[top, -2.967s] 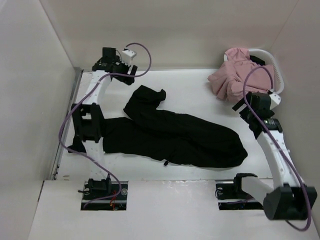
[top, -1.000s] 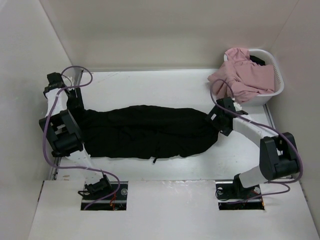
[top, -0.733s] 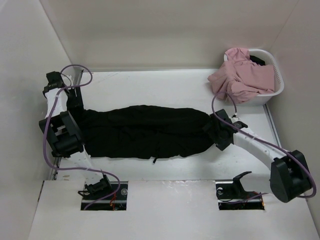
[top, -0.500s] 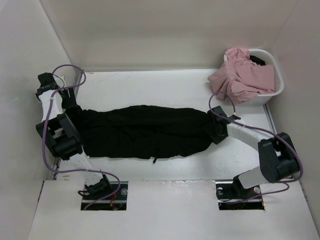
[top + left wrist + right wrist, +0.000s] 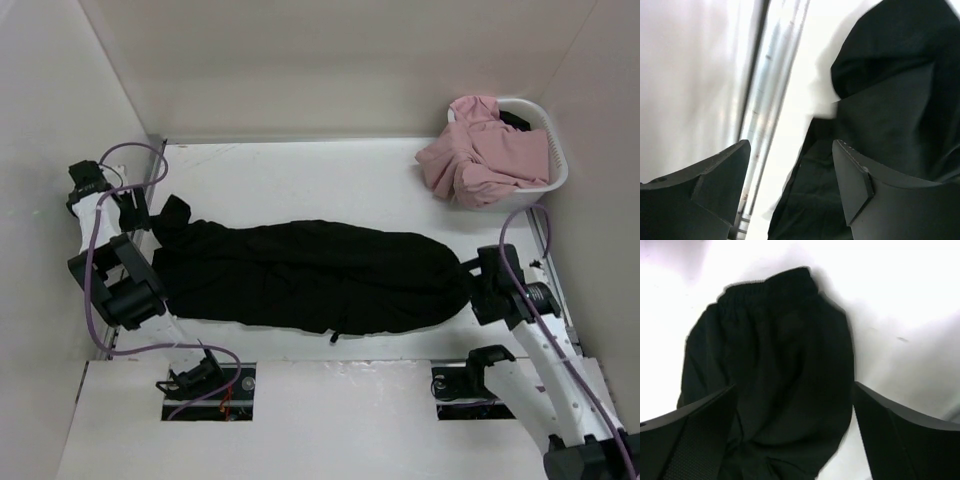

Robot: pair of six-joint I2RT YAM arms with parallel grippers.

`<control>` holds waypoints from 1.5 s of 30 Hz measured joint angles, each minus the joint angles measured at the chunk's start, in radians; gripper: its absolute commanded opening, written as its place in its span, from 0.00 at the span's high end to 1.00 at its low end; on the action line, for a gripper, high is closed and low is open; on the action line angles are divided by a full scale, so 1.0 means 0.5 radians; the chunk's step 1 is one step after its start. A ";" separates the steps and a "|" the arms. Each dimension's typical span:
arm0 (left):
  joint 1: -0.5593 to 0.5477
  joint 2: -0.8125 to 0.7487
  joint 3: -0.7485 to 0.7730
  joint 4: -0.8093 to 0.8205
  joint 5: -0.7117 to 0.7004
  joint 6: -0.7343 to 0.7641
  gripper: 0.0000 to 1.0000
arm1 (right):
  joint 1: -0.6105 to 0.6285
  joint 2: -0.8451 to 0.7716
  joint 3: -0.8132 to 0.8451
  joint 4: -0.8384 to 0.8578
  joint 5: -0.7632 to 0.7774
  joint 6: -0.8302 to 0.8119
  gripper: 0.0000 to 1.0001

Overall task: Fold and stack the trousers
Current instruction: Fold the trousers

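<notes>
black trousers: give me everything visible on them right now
The trousers are plain black, soft matte fabric, lying flat and wrinkled in one long band across the table. The left end bunches into a small peak; the right end shows a gathered, elastic-looking edge. A short cord pokes out at the near edge. The left hand and right hand stand open over the ends, gripping nothing.

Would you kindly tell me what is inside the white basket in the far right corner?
Heaped pink garments fill the white basket, rising above its rim and spilling over its left side. A dark patch shows at the far edge. Anything under the heap is hidden.
</notes>
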 measured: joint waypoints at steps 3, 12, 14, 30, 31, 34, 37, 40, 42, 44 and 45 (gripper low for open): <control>-0.013 -0.060 -0.105 -0.024 0.031 0.016 0.34 | -0.043 -0.134 0.006 -0.241 0.014 0.012 0.00; -0.078 -0.166 -0.176 -0.030 0.172 0.169 0.30 | 0.012 0.910 0.717 0.093 0.018 -0.630 0.00; -0.146 -0.177 -0.175 -0.003 0.209 0.239 0.29 | -0.001 1.258 0.930 0.295 -0.106 -0.805 0.00; -0.493 0.293 -0.169 0.125 0.023 0.587 0.98 | 0.008 2.260 1.334 0.553 -0.457 -1.339 0.52; -0.496 0.288 -0.162 0.138 0.008 0.561 0.99 | 0.010 2.276 1.360 0.521 -0.466 -1.355 0.66; -0.493 0.278 -0.089 0.177 -0.041 0.486 1.00 | 0.018 2.321 1.416 0.472 -0.581 -1.383 0.98; -0.462 0.218 -0.029 0.221 -0.062 0.410 1.00 | 0.027 2.287 1.376 0.422 -0.671 -1.360 1.00; -0.394 0.096 -0.028 0.233 -0.064 0.361 1.00 | 0.047 2.135 1.263 0.380 -0.681 -1.315 0.71; -0.341 0.002 -0.050 0.256 -0.068 0.348 1.00 | 0.081 1.990 1.196 0.355 -0.634 -1.260 0.42; -0.298 -0.073 -0.097 0.275 -0.072 0.344 1.00 | 0.150 1.897 1.190 0.332 -0.580 -1.223 0.26; -0.278 -0.098 -0.123 0.281 -0.077 0.343 1.00 | 0.198 1.884 1.201 0.334 -0.558 -1.196 0.20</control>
